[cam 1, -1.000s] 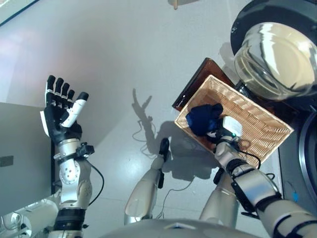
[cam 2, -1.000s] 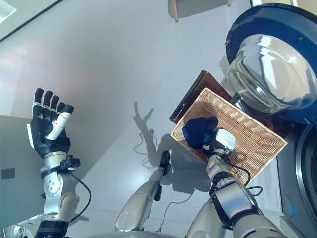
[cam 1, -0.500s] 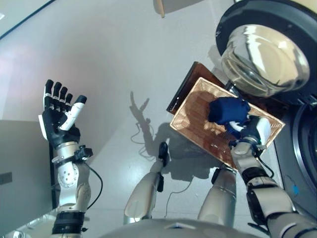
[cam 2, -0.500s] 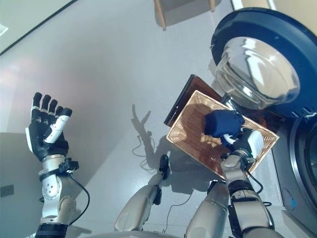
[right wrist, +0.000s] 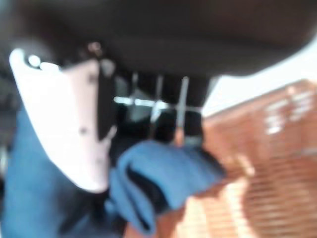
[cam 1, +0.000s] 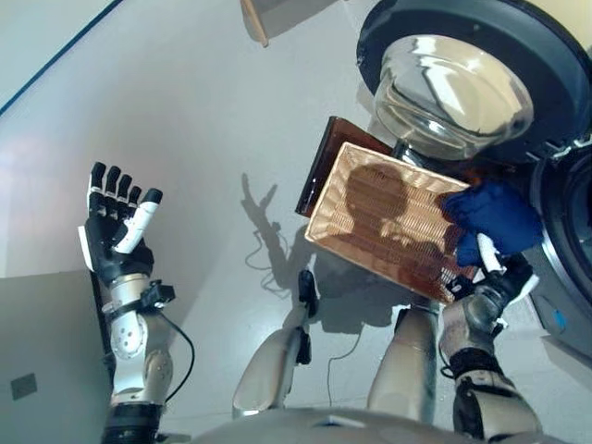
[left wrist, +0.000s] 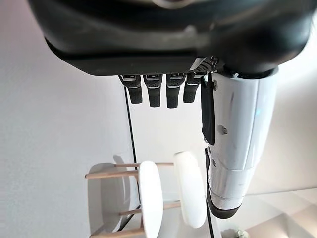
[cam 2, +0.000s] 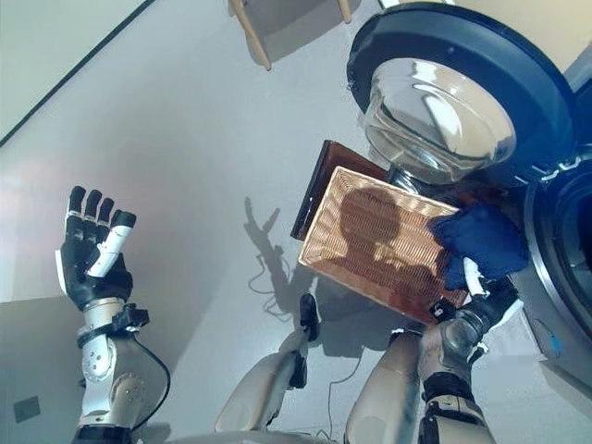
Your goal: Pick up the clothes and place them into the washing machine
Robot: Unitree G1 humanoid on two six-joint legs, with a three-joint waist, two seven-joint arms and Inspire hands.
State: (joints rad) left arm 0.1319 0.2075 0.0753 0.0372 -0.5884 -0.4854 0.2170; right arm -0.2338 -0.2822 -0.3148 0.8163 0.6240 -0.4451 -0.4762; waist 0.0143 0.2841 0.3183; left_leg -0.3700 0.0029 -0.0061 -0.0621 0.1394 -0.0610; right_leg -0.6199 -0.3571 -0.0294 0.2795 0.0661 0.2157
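My right hand [cam 1: 499,274] is shut on a dark blue garment [cam 1: 495,215] and holds it above the right end of the wicker basket [cam 1: 370,222], close to the washing machine's drum opening [cam 1: 569,231]. The right wrist view shows the blue cloth [right wrist: 163,178] pinched between my white-covered thumb [right wrist: 69,124] and the fingers. The machine's round door [cam 1: 453,79] stands open above the basket. My left hand [cam 1: 116,231] is raised at the left with straight fingers, empty; it also shows in its wrist view [left wrist: 168,91].
The basket rests on a low dark brown box [cam 1: 324,157]. A wooden chair leg [cam 1: 252,18] shows at the top. A grey panel [cam 1: 42,361] lies at the lower left. Stools [left wrist: 148,198] show in the left wrist view.
My right hand has carried the blue garment from the basket's left part across to its right end, toward the drum opening. The camera has turned right. The left hand has stayed raised.
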